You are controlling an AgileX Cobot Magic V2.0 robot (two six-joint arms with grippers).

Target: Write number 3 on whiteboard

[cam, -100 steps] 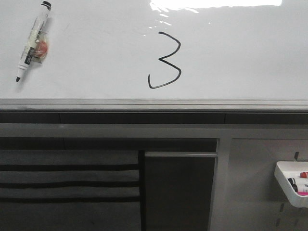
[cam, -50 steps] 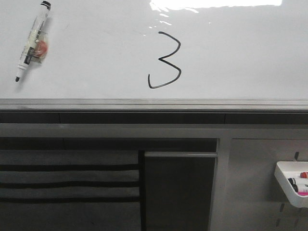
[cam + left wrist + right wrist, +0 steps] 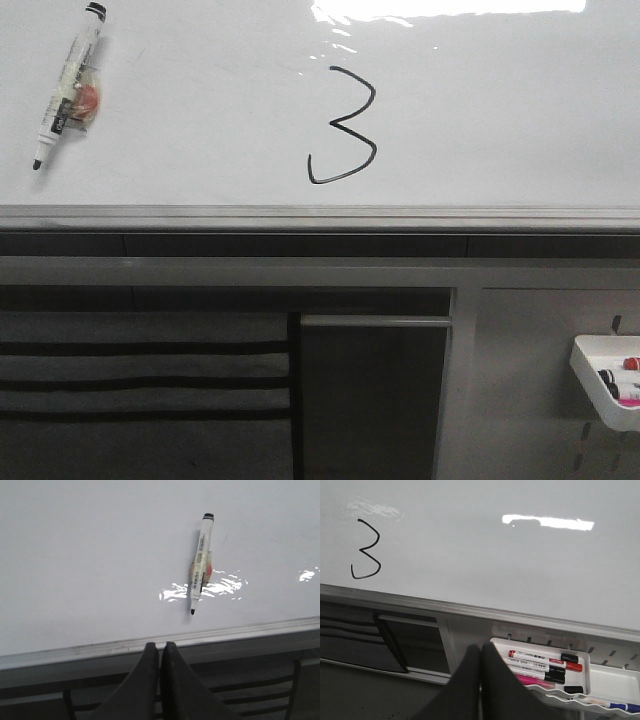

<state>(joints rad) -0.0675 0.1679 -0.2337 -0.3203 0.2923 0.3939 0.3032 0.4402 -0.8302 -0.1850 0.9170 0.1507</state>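
In the front view we see the whiteboard (image 3: 200, 110) filling the upper part, glossy, with glare along its top edge. The 3 (image 3: 345, 126) is drawn in thin black line a little right of the board's middle, its hooked tail ending close above the rail (image 3: 320, 217), the grey strip along the board's lower edge. A marker (image 3: 66, 84) lies on the board at the far left, tilted, its uncapped black tip pointing down toward the rail. Below the rail are grey panels (image 3: 140, 380), and a white tray (image 3: 590, 375) holding markers sits at the lower right. Neither claw shows in this view.

In the left wrist view we see the left claw (image 3: 160, 652) with its two dark fingers pressed together, nothing between them. It sits over the rail (image 3: 75, 650), apart from the marker (image 3: 199, 565). That marker rests on the whiteboard (image 3: 90, 555) with an orange patch at its middle and its black tip near the rail.

In the right wrist view we see the right claw (image 3: 480, 655) likewise closed with its fingers touching and holding nothing. The tray (image 3: 540, 645) lies just beside it, with red, black and pink markers inside. The 3 (image 3: 366, 550) stands on the whiteboard (image 3: 495, 565) well apart from this claw, just above the rail (image 3: 420, 607).
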